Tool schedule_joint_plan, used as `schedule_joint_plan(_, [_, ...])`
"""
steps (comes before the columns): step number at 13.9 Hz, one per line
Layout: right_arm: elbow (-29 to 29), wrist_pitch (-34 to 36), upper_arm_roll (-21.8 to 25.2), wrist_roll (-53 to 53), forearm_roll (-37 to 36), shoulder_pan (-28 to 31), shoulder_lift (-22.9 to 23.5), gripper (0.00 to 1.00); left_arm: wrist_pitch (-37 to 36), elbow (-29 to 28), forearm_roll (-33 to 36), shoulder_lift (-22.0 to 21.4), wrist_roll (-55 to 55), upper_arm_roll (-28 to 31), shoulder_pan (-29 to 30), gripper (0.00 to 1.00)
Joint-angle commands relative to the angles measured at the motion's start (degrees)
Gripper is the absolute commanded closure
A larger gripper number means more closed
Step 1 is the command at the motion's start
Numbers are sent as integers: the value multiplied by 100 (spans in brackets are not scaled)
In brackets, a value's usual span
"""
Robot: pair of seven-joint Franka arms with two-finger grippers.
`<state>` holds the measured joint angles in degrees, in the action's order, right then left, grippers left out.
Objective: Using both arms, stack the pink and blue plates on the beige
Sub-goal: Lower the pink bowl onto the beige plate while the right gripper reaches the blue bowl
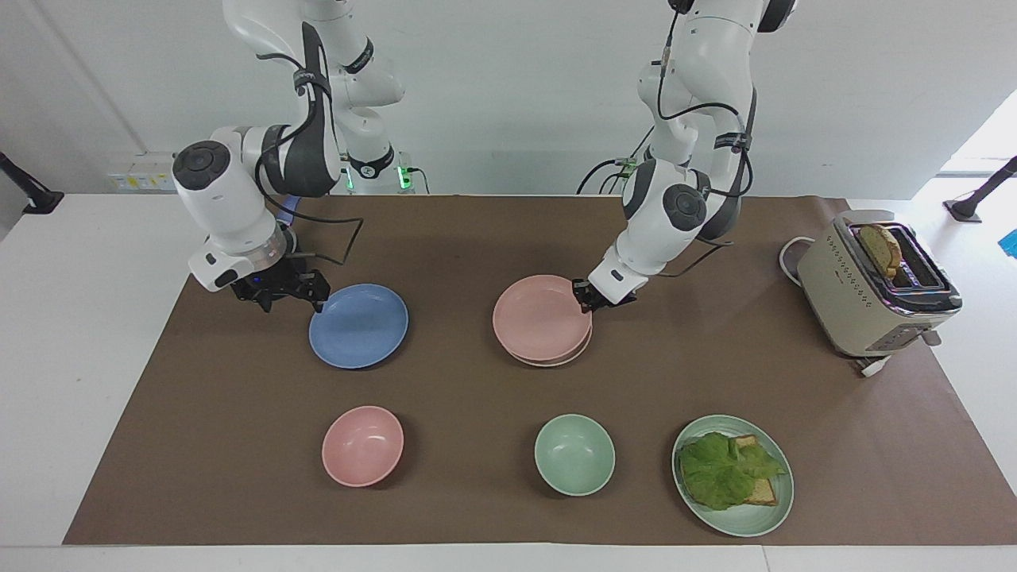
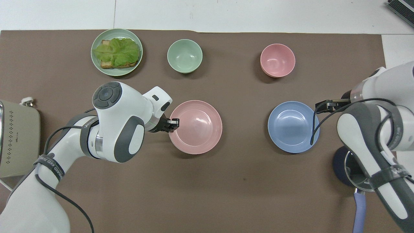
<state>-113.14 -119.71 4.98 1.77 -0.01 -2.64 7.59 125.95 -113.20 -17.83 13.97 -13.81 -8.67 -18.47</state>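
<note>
Stacking half done: pink plate (image 2: 197,127) on beige plate (image 1: 556,361), left gripper (image 2: 174,123) clamping its nine o'clock rim overhead; open right gripper (image 2: 323,106) must grasp blue plate (image 2: 292,127).

Glossy pink plate (image 1: 540,316) on brown paper-like mat (image 1: 477,397) — toaster (image 1: 874,290) glossy.

Not much readable text here
Only a cut-off scrap of white lettering is seen on the pot's glass lid (image 2: 353,171); the print on the left arm (image 2: 106,136) band (image 2: 48,165) can't be made out.
</note>
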Motion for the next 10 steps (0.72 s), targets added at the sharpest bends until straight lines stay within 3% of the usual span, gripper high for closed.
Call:
schedule_joint_plan(1, [-305,-228,-32,262,168,53,-38,0,132,-97,-107,-61,-34,93,-122,0])
schedule_joint_plan(5, [-550,-674,-32,436,229,62,269,0,115,-71,-98,-52,1,102,-69,0])
schedule_joint_plan(7, [-656,-948,-32,840,648,79,462,0,71,-27,-72,-52,45,119,-17,0])
schedule_joint_plan(10, [-657,-1010,-32,1123,985,97,595,0,-148,209,138,-87,98,120,579,0])
